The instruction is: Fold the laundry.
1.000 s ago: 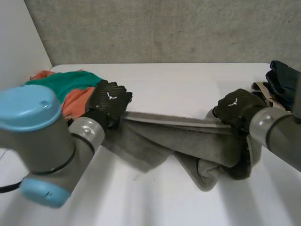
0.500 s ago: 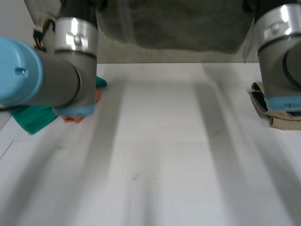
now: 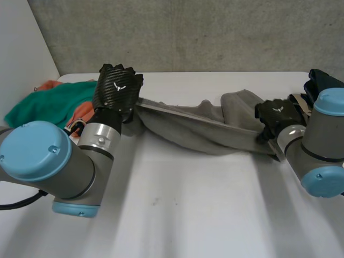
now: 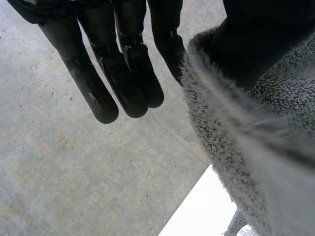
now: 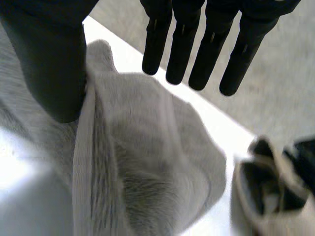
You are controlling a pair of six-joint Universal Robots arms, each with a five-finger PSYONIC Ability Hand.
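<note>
soft, even light on the white table (image 3: pixel 177 215), glare in right wrist view

Towel (image 3: pixel 204 126) down from the lift and drawn out long

Half a second back both arms are raised and the grey towel hangs high above the table (image 3: pixel 188 204). Now the right hand is low again and the left hand (image 3: pixel 119 88) is higher, the two further apart than a second ago. The towel runs between them as one long band across the far half of the table, and the heavy bunch that sagged near the front edge is gone.
</note>
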